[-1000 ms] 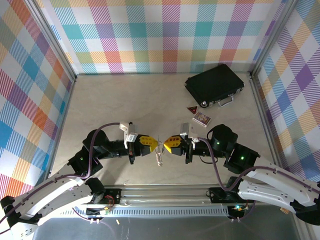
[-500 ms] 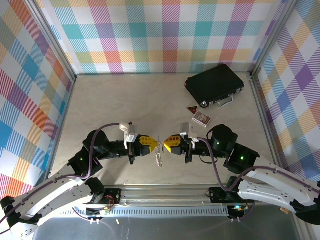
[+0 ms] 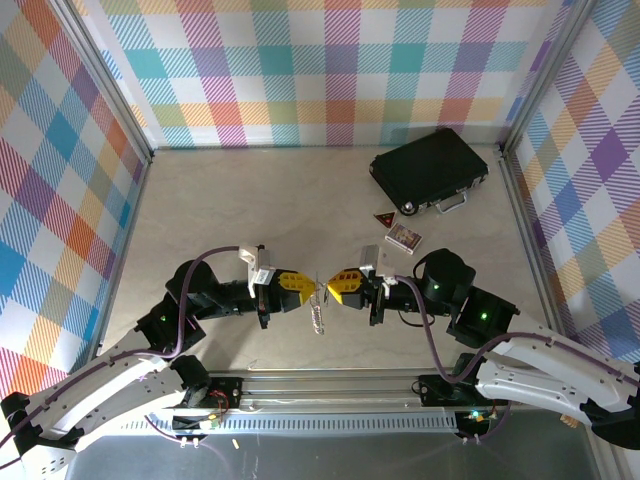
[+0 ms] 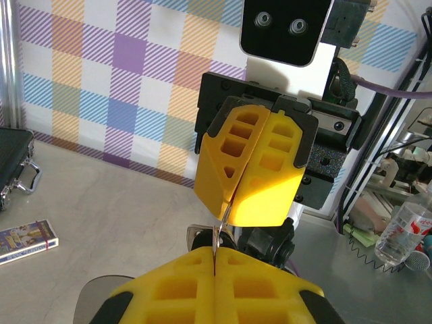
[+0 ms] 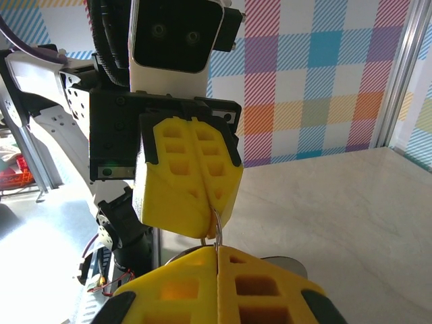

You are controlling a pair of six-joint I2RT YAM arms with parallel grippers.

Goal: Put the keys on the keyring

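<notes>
My left gripper (image 3: pixel 307 287) and right gripper (image 3: pixel 331 284) meet tip to tip at the near middle of the table, both shut. A thin wire keyring (image 5: pixel 219 228) bridges the small gap between them, one side pinched in each pair of yellow fingers. In the left wrist view the keyring (image 4: pixel 219 229) is edge-on, running from my left gripper (image 4: pixel 214 255) up into the right gripper (image 4: pixel 228 204). A silver key (image 3: pixel 319 318) hangs down from the ring toward the table. In the right wrist view my right gripper (image 5: pixel 217 248) faces the left gripper (image 5: pixel 213 221).
A black case (image 3: pixel 428 168) lies at the far right with a small patterned card box (image 3: pixel 404 237) and a red triangle piece (image 3: pixel 384 218) in front of it. Plaid walls enclose the table on three sides. A metal rail (image 3: pixel 330 385) runs along the near edge.
The right gripper's fingertips have stayed in place, and the key still hangs from the ring. Both grips hold as before.
</notes>
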